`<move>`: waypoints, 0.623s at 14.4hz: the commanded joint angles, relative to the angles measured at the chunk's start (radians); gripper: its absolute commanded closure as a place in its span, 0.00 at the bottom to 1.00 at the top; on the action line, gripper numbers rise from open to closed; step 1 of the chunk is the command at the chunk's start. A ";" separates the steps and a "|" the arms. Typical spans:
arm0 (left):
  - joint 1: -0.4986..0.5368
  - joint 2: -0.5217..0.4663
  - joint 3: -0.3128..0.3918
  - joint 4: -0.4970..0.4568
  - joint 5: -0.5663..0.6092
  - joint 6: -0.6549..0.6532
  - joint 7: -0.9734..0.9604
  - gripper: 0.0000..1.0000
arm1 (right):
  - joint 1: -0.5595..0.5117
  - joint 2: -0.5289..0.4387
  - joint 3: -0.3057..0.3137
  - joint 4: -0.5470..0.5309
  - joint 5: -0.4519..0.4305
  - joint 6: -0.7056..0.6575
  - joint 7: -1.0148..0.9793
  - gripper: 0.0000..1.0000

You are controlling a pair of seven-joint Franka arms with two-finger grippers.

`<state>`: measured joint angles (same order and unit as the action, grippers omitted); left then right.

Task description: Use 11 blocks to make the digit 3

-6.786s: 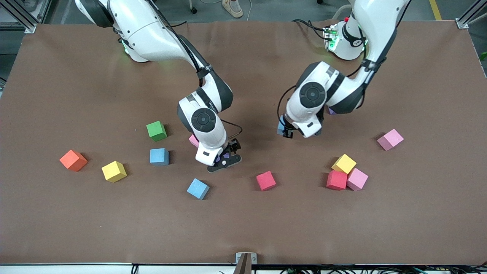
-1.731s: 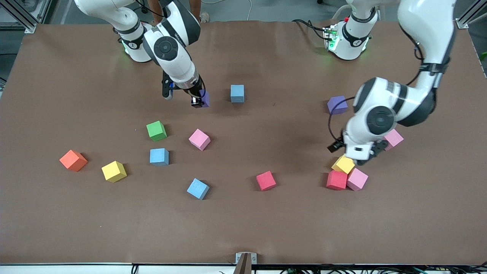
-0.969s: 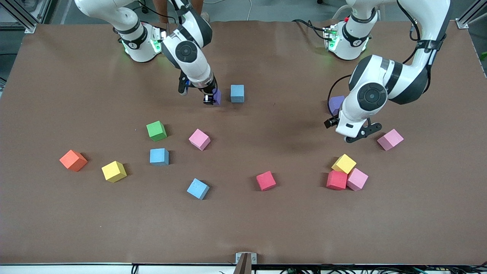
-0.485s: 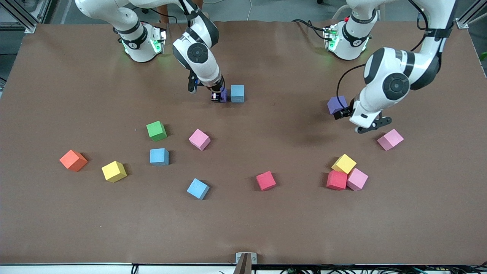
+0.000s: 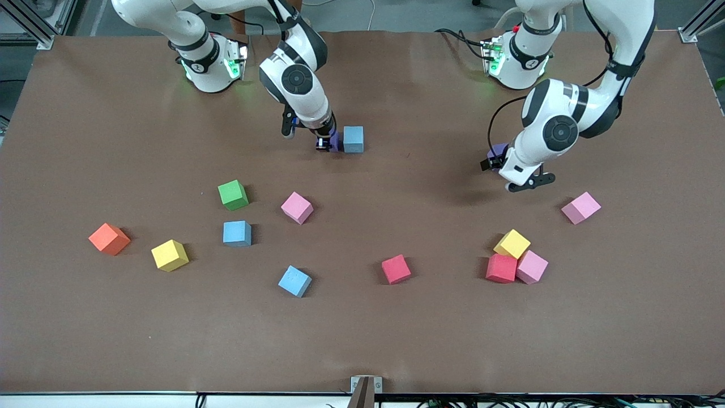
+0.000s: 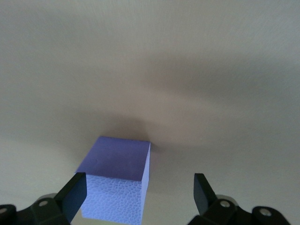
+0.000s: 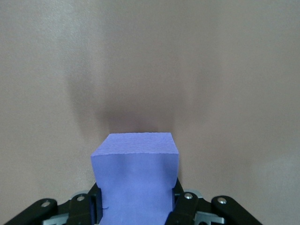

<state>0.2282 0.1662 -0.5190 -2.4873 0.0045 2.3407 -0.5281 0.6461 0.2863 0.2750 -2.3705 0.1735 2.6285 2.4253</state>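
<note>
Brown table (image 5: pixel 113 328), purple block (image 5: pixel 498 151) half hidden

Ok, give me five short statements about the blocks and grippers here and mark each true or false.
1. The right gripper is shut on a purple block. True.
2. That block sits beside a light blue block. True.
3. The left gripper holds a yellow block. False: it is open over a second purple block.
4. The orange cube lies toward the left arm's end. False: the right arm's end.
5. A red block touches a pink block. True.
</note>
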 commanded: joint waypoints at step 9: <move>0.013 -0.024 -0.004 -0.005 0.107 -0.064 0.022 0.00 | 0.021 0.040 -0.008 0.036 0.009 0.015 0.038 1.00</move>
<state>0.2308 0.1701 -0.5197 -2.4873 0.0829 2.3019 -0.5188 0.6513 0.2988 0.2748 -2.3563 0.1737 2.6310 2.4445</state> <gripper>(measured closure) 0.000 0.463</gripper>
